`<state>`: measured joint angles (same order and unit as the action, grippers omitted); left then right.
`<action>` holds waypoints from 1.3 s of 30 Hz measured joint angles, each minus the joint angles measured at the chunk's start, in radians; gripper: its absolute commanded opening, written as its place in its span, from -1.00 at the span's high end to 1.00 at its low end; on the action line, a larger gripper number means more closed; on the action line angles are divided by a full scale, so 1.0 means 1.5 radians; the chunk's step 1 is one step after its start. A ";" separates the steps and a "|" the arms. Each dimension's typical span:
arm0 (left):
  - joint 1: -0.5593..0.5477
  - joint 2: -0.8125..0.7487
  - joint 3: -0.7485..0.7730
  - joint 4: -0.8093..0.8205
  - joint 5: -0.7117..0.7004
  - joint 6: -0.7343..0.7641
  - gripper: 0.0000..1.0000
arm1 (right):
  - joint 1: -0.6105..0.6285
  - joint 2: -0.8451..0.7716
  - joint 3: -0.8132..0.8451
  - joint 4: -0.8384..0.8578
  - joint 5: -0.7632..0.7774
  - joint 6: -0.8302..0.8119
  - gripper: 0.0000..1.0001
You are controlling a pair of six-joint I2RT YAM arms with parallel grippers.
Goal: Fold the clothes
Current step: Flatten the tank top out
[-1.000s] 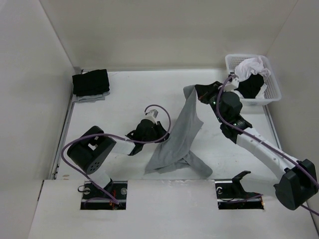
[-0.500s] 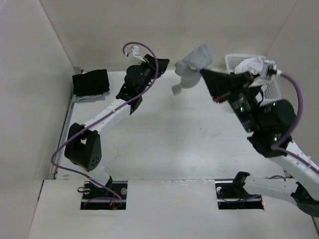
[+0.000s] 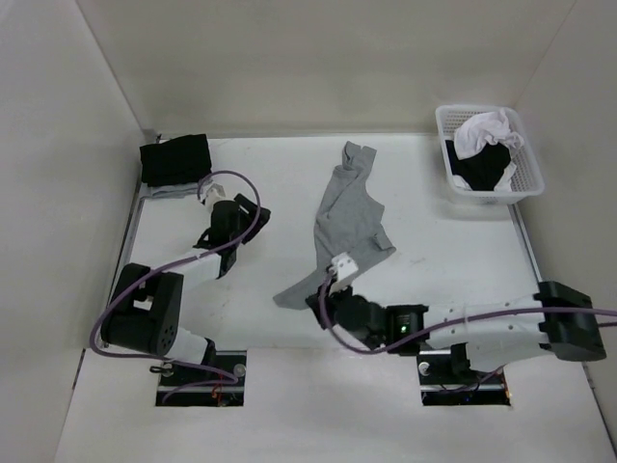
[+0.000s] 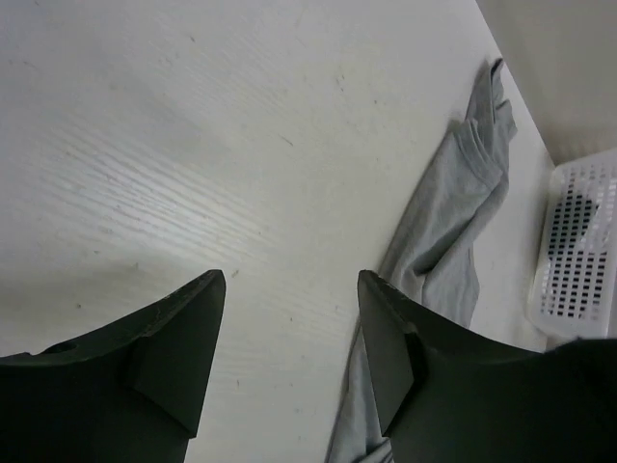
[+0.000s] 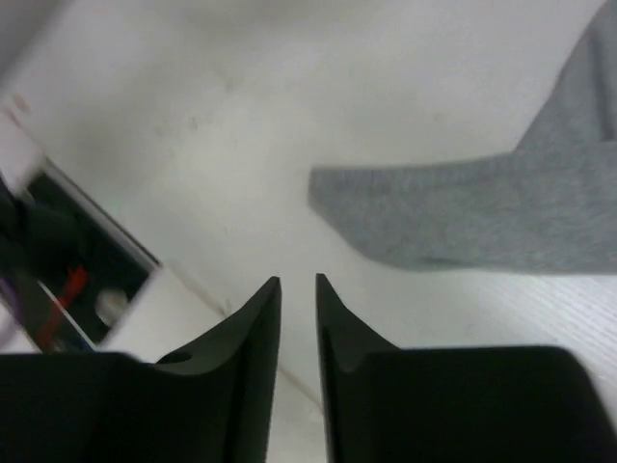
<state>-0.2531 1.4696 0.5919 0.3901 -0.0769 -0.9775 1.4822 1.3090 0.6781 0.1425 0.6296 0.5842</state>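
Top external view: grey shirt [image 3: 349, 217] lies rumpled lengthwise mid-table, its near corner close beside the right gripper [image 3: 326, 301], whose jaws are narrowly parted and empty. Left gripper [image 3: 243, 214], partly open and empty, sits well left of it. Folded black garments [image 3: 175, 159] far left, white basket [image 3: 525, 188] far right.

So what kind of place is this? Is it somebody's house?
Probably not a house, more likely a robot test lab. Plain white walls box in a white table, a left arm and right arm are bolted at its edge, and a grey shirt lies out for folding.
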 measured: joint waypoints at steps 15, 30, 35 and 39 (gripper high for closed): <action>-0.183 -0.010 -0.044 0.008 -0.005 0.102 -0.04 | -0.480 0.029 0.058 -0.037 -0.057 0.047 -0.02; -0.216 0.322 0.277 0.008 -0.016 0.127 0.25 | -0.595 0.159 0.073 -0.100 -0.131 0.060 0.28; -0.206 0.364 0.320 0.001 -0.008 0.122 0.91 | -0.595 0.186 0.076 -0.102 -0.154 0.069 0.97; -0.187 0.376 0.334 0.002 0.009 0.096 1.00 | -0.589 0.161 0.075 -0.101 -0.140 0.064 1.00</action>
<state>-0.5331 2.0335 1.0924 0.3923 -0.0639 -0.8337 0.5983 1.5509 0.7906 -0.0090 0.4198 0.6796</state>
